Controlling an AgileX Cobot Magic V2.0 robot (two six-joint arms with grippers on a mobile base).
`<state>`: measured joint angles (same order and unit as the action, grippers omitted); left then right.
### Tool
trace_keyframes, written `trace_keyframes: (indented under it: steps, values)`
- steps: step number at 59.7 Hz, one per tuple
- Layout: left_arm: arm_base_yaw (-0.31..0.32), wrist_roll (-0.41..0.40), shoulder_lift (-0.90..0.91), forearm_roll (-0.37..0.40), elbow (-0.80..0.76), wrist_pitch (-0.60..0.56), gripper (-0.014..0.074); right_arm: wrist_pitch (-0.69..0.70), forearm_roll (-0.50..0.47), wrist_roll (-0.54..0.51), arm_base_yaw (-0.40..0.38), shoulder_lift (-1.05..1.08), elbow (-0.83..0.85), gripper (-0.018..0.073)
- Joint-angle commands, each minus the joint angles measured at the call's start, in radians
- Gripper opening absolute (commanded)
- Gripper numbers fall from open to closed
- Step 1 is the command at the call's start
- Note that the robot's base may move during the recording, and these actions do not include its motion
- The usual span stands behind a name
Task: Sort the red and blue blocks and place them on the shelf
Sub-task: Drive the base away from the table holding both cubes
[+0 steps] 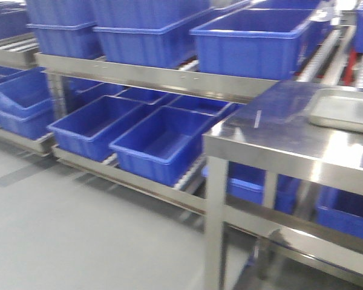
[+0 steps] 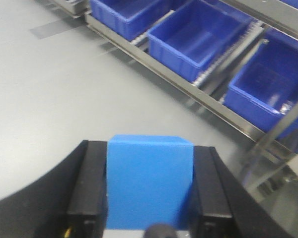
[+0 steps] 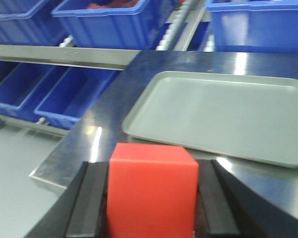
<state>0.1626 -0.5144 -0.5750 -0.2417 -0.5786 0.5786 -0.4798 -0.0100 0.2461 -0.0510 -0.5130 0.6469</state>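
Steel table [image 1: 272,134] bears a tray [image 1: 345,110] (grey); shelf [image 1: 157,76] holds blue bins [image 1: 254,45].

Your blue block [image 2: 150,181] and red block [image 3: 151,191] both matt and smooth, shelf [image 1: 157,75] in pale satin steel, table [image 1: 278,136] glossy steel (you see glare streaks on it), tray [image 3: 218,116] dull grey metal, bins [image 1: 148,163] smooth, faintly glossy blue plastic, floor [image 1: 78,229] matt grey

The front view is smeared throughout, and the grey tray [image 1: 345,112] on the bench [image 1: 272,133] runs off its right edge. The red block [image 3: 151,191] loses its lower end at the bottom edge of its wrist view, and the reddish stuff [image 3: 114,5] in a far bin [image 3: 109,27] is too blurred and cropped to name.
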Motion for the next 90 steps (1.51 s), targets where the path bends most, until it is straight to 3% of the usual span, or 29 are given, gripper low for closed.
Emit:
trace_keyframes:
  steps: [1,90]
  values:
    - [0.000,-0.004,-0.002,-0.013,-0.028,-0.075,0.0123,0.090,0.010,-0.005,-0.003,-0.001,0.028,0.0060]
    - [0.000,-0.004,-0.002,-0.013,-0.028,-0.073,0.0123,0.090,0.010,-0.005,-0.003,-0.001,0.028,0.0060]
